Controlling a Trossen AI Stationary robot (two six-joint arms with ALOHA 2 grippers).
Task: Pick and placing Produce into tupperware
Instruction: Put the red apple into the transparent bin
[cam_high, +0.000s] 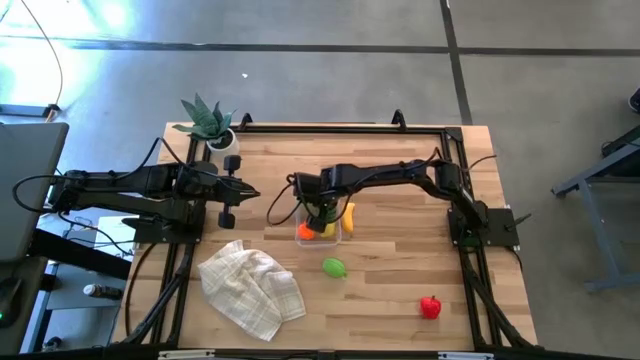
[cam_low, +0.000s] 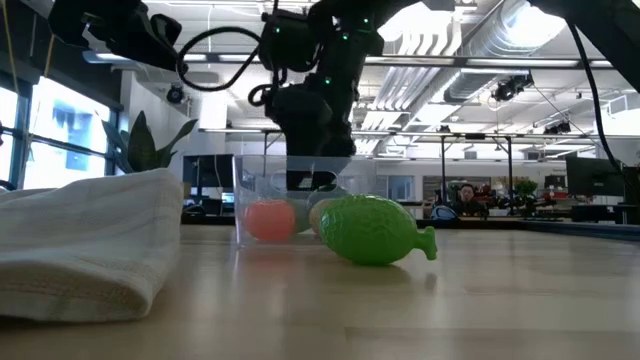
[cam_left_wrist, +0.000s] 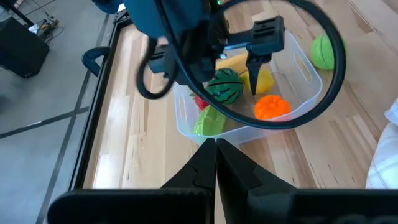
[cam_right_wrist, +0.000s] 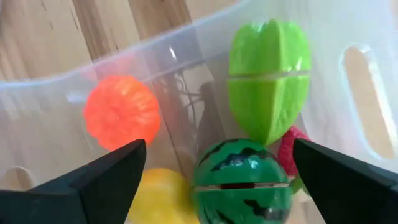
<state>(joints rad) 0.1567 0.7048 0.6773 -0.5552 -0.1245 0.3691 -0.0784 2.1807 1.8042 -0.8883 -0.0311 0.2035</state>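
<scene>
From above, the right gripper reaches down into the tub at mid-table, fingers spread wide, holding nothing; the left gripper waits near the plant, pinched shut. A cloth, lime and red fruit lie nearer the front edge. At table height the lime partly hides the tub. The right wrist sees a watermelon, orange and green fruit inside.

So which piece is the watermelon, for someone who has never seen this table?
Find the clear tupperware at mid-table, under the right gripper with its fingers spread wide. The watermelon lies inside, directly below that gripper. It is the only round, dark green piece with black stripes; its neighbours are plain orange, yellow and light green.
</scene>
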